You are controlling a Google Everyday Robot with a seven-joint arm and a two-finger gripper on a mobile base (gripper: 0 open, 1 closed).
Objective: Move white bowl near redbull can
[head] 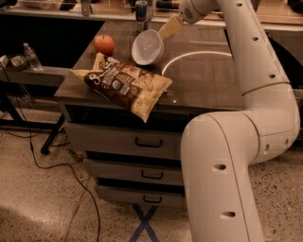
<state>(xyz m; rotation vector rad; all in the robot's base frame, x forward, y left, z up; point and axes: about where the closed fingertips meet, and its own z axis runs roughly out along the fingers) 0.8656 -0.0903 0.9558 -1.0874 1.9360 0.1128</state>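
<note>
The white bowl is tilted, its opening facing the camera, resting on the dark counter toward the back. My gripper reaches from the upper right and is open by the bowl's rim at its upper right edge. The redbull can, blue and silver, stands upright at the far back edge of the counter, just behind and slightly left of the bowl. The bowl rests close in front of the can.
An orange-red apple sits at the back left of the counter. A brown chip bag lies over the front left edge. My white arm fills the right side. A water bottle stands on a shelf at the left.
</note>
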